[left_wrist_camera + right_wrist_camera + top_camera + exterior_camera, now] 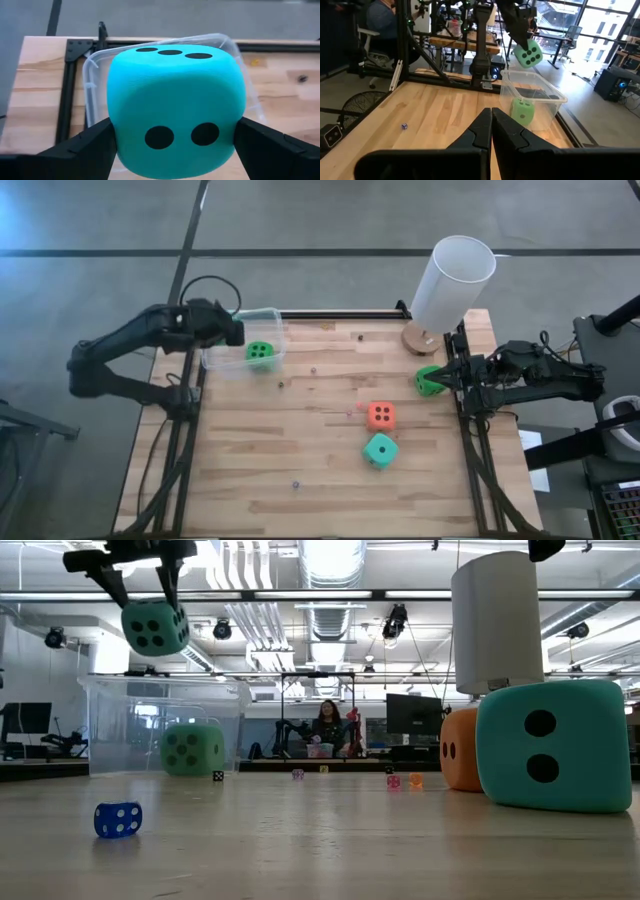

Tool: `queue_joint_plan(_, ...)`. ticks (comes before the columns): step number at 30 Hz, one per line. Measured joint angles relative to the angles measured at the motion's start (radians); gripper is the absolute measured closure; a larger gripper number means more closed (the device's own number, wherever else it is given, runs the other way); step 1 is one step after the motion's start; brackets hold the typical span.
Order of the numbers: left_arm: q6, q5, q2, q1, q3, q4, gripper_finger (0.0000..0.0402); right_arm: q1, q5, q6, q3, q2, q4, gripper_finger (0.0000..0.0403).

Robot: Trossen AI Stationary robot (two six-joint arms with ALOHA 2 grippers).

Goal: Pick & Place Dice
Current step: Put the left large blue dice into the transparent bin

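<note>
Drop step: L gripper (172, 145) clamped on teal die (175, 105).
Tub (222, 360) just below (green die (260, 353) inside); next: release. R gripper (491, 131) closed, idle.

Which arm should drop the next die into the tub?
Left. Its end effector already holds a teal die above the tub; the right end effector is shut, empty, at the far side.

Bright, even light from ceiling strip lamps (330, 565) washes the wooden table (330, 470) with only faint shadows, while daylight flares through far windows (600, 12), the nearest teal die (175, 110) looms soft-edged and the foreground tabletop blurs.
</note>
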Motion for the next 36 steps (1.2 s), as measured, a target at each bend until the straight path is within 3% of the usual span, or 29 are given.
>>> queue_joint_plan(6, 0.098, 0.06, 0.017, 0.087, -0.03, 0.049, 0.0053, 0.0, 0.0, -0.001, 0.0, 0.0, 0.0, 0.0394)
queue_joint_plan(14, 0.161, 0.062, 0.06, 0.158, -0.128, 0.099, 0.0052, 0.0, 0.0, 0.0, 0.0, 0.0, 0.0, 0.0394)
queue_joint_plan(36, 0.18, 0.116, 0.085, 0.176, -0.339, 0.253, 0.0046, 0.0, 0.007, -0.074, 0.0, 0.001, 0.003, 0.0394)
